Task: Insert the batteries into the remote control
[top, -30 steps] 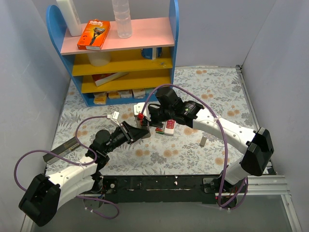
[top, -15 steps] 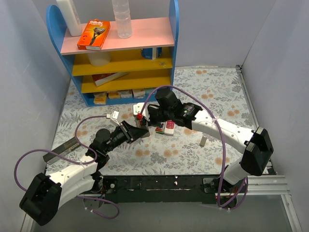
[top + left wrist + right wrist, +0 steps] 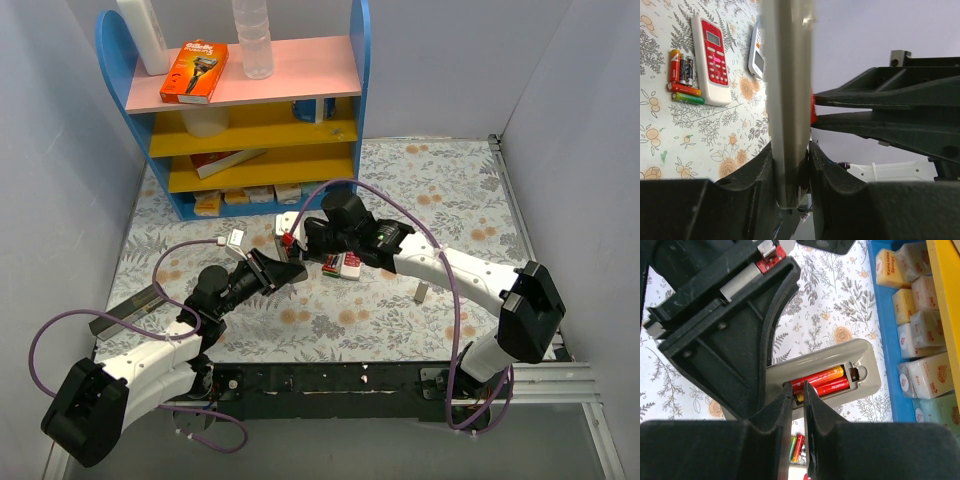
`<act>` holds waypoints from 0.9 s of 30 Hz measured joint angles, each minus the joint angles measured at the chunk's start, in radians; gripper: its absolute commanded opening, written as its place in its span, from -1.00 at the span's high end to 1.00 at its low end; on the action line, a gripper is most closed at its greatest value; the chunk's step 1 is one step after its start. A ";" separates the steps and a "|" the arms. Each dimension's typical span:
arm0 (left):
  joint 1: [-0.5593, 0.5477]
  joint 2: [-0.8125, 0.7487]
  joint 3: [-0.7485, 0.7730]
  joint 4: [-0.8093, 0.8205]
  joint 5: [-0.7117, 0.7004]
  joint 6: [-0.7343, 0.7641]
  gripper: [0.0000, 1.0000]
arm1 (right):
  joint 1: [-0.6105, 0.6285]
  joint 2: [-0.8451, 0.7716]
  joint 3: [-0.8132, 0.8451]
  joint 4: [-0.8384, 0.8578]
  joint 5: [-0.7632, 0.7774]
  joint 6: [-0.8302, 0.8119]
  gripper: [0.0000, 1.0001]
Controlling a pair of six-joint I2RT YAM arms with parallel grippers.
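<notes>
Over the counter, left fingers clamp the light, probably slick remote control by one end; right fingers at the batteries, grip unclear.

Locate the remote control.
The remote is in the left hand, centre of the top view, left of the red remote; its open bay faces the right hand.

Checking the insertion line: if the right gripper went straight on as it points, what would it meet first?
The red batteries in the open bay of the remote control, just past the right gripper; depth is unclear.
</notes>
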 measured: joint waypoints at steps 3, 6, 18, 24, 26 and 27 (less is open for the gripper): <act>0.002 -0.001 0.000 -0.003 -0.001 0.001 1.00 | 0.001 0.001 -0.018 0.031 0.009 0.015 0.65; 0.003 -0.001 0.000 -0.001 -0.003 0.003 1.00 | 0.001 0.004 -0.019 0.045 0.013 0.032 0.66; 0.010 -0.006 0.000 -0.037 -0.034 0.007 1.00 | -0.001 0.063 0.029 0.024 -0.006 0.087 0.60; 0.010 -0.012 -0.002 -0.059 -0.010 0.010 1.00 | -0.020 0.149 0.169 -0.101 -0.050 0.088 0.51; 0.010 -0.012 -0.002 -0.075 -0.002 0.015 0.99 | -0.025 0.173 0.203 -0.154 -0.064 0.088 0.49; 0.010 -0.012 -0.002 -0.086 0.005 0.018 0.99 | -0.026 0.182 0.214 -0.175 -0.071 0.087 0.49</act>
